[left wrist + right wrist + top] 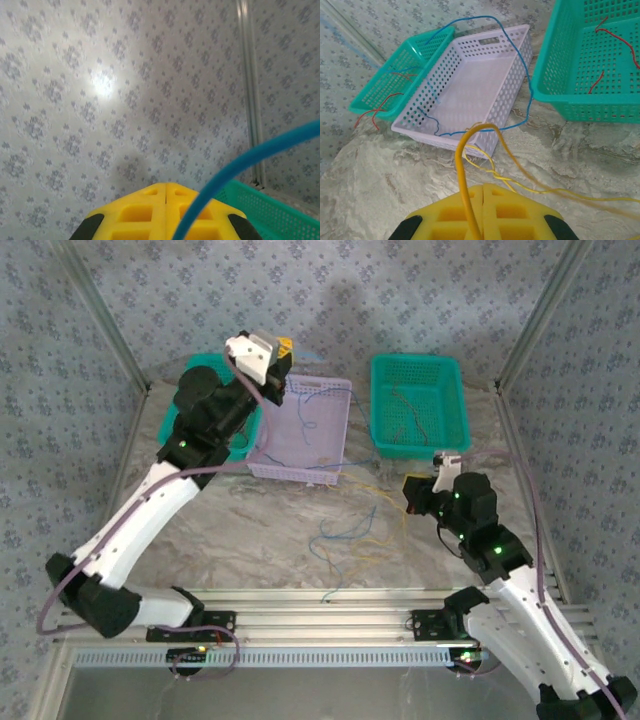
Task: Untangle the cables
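so left gripper (166, 195) is pinched shut on a blue wire (240, 161), held high over the lilac basket (430, 95)'s far corner, probably to drag it free; right gripper (484, 192), in front of the right green basket, is clamped on a yellow wire (460, 165).

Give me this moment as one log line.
left gripper shut on blue wire, raised by lilac basket | right gripper shut on yellow wire, low over table | tangle on table
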You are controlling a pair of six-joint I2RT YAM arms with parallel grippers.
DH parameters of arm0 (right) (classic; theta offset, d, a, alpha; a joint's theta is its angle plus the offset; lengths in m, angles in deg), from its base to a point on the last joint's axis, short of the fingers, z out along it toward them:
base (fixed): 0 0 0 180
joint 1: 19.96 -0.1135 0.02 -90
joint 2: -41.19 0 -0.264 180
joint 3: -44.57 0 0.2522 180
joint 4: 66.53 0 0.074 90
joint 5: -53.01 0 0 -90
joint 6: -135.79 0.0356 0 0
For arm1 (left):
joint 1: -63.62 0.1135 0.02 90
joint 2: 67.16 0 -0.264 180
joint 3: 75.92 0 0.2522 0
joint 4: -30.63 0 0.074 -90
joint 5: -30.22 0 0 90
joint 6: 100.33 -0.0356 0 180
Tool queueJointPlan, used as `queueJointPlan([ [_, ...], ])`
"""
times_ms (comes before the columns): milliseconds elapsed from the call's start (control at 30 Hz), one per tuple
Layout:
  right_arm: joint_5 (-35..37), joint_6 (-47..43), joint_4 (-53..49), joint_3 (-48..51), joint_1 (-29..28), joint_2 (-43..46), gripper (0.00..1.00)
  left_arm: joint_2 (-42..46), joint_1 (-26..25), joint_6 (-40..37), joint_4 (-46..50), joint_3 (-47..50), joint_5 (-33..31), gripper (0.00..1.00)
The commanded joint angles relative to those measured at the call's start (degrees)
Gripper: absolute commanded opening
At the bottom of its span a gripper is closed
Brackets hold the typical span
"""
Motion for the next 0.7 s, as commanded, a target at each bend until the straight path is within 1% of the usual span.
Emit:
queueJointPlan([
  [0, -2.5, -2.9, -1.2, -0.4, -0.4, 1.9, 0.0, -4.9, 2.3, 2.8, -3.7, -1.9, 3.0, 0.0],
  [133, -3.7, -3.0, -1.1, 0.0, -0.6, 3.7, 0.0, -12.8, 3.7, 4.5, -6.9, -1.0, 3.6, 0.0],
  [267, -4.7, -3.1, -1.5, 0.3, -0.7, 1.9, 0.0, -18.5, 5.5, 9.1, -12.3, 1.7, 3.1, 0.0],
  [300, -4.4, -3.3, -1.9, 0.2, -0.7, 0.9, 0.0, -19.8, 5.8, 10.1, -12.7, 2.4, 3.1, 0.01],
  [400, -4.8, -3.3, -3.2, -0.5, -0.8, -2.3, 0.0, -22.9, 6.3, 12.6, -15.3, 4.8, 2.1, 0.08],
  [500, -4.9, -3.3, -4.3, -1.2, -0.9, -5.8, 0.0, -26.1, 6.6, 14.1, -15.8, 5.7, 1.9, 0.11],
  [567, -4.3, -3.1, -5.7, -1.9, -1.2, -8.5, 0.0, -27.9, 6.6, 15.3, -16.5, 6.0, 2.0, 0.15],
  [633, -4.7, -2.9, -5.5, -1.9, -1.5, -10.5, 0.03, -29.5, 6.6, 15.9, -16.3, 5.3, 2.6, 0.22],
  [667, -4.8, -2.7, -5.6, -2.1, -1.7, -11.5, 0.05, -30.2, 6.7, 16.4, -15.6, 4.6, 3.2, 0.3],
])
